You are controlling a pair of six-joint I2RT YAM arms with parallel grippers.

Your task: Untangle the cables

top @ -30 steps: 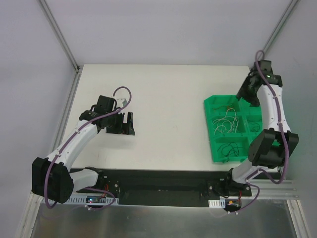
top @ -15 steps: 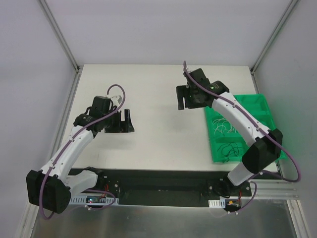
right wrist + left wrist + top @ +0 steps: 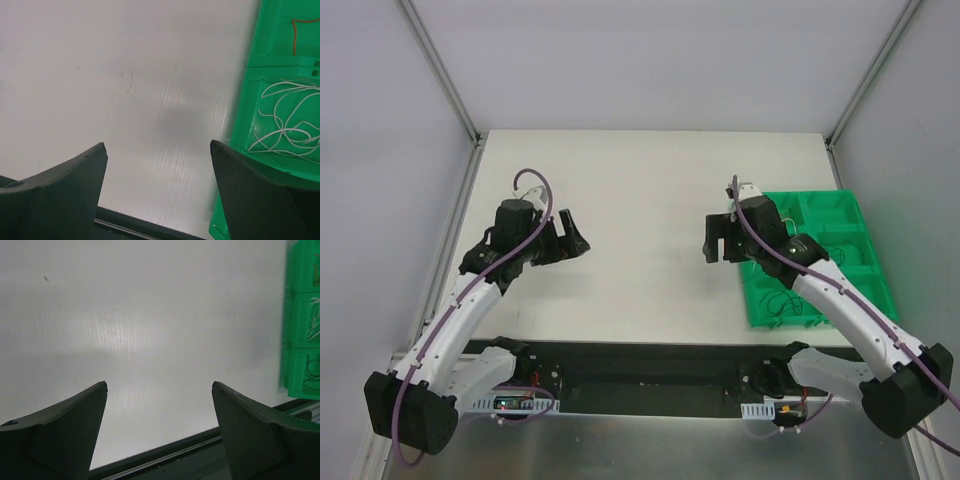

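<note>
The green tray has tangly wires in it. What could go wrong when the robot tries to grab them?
1. The white wires are thin and loopy, so the open right gripper might pinch several loops together and pull the tangle tighter.
2. That gripper hangs right beside the wall of the green tray, so lowering it could bump and shove the tray.

Green tray [image 3: 842, 212]: in the top view, the left compartments are partly covered by the right arm [image 3: 850, 300]. Cables [image 3: 782, 303] there are too small for single strands to be told apart. In the left wrist view the tray is blurred and cut off at the right edge (dark strand [image 3: 312, 374] likewise). In the right wrist view, white cables [image 3: 286, 131] and a red-orange strand [image 3: 293, 37] are cut off at the right edge.
</note>
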